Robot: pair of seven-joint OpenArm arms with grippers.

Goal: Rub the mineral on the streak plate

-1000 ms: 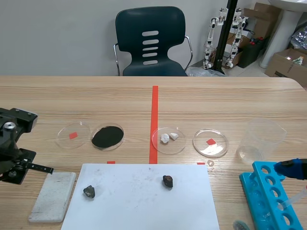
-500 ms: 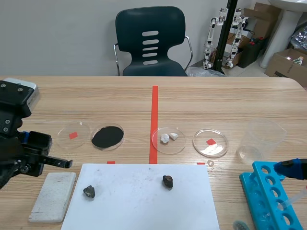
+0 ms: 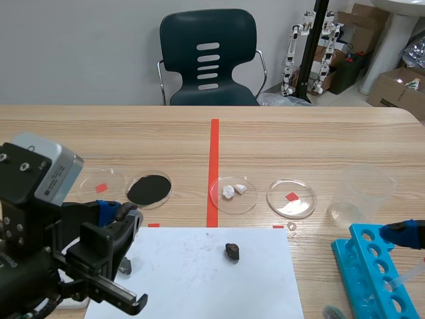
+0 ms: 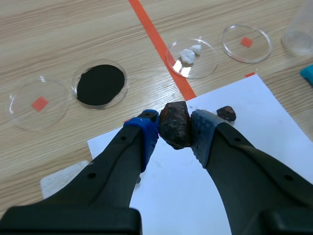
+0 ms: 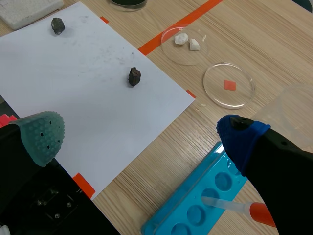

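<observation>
Mineral (image 4: 174,122), a dark brown lump, is clamped between the two blue pads of the left gripper (image 4: 173,136). The fingers press on it from both sides. It hangs over the edge of a white sheet of paper (image 4: 254,127) that lies on the wooden table (image 3: 299,139).

The streak plate (image 4: 59,178), a pale slab, lies on the table just beside the paper. From the left wrist camera only a part of it shows past the gripper's finger. The mineral is not touching it.

A second dark stone (image 4: 226,113) sits on the paper a little ahead of the gripper. A third dark stone (image 5: 57,25) rests near the paper's edge, close to the plate.

Four clear round dishes stand in a row beyond the paper:
- an empty dish (image 4: 35,104) with a red square under it
- a dish of black powder (image 4: 100,84)
- a dish with white pieces (image 4: 191,56)
- another empty dish (image 4: 246,43) with a red square under it

A clear plastic beaker (image 3: 362,193) stands past the last dish.

The right gripper (image 5: 142,137) is spread wide with nothing between its fingers. It hangs above a bright blue tube rack (image 5: 195,208), where a dropper with an orange bulb (image 5: 237,209) lies. A dark chair (image 3: 209,56) stands behind the table.
</observation>
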